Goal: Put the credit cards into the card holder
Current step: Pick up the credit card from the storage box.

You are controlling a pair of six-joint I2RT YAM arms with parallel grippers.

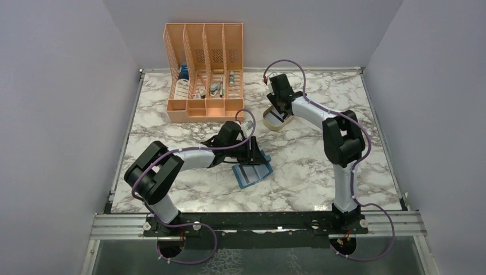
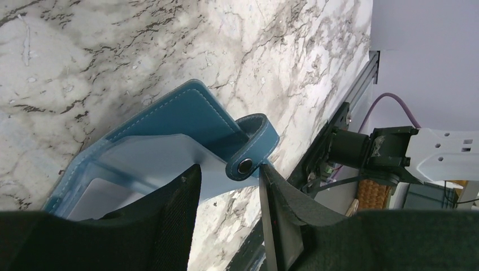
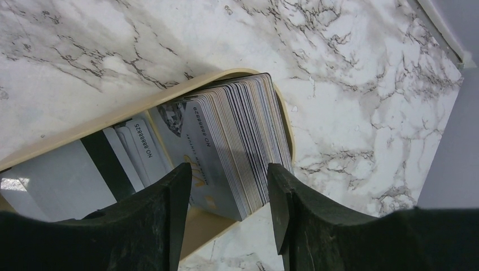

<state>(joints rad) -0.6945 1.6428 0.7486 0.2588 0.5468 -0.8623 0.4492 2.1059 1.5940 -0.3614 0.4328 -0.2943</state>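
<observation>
The credit cards stand on edge in a tight leaning row at the rounded end of a beige tray. A few more lie flatter at 9 o'clock of the row. In the wrist view they sit dead ahead at 12 o'clock from the right gripper, whose jaws stand half apart on either side of the row's near corner. They do not pinch yet.

The right arm is much the nearer to the cards. The card holder lies open at about 7 o'clock from the tray, its long axis running from 8 to 2. The left gripper is over the holder's far edge, jaws half apart, with the strap in the gap and no grip to be seen. The holder's slots have cards in them.

An orange rack at 10 o'clock from the tray holds small bottles.
</observation>
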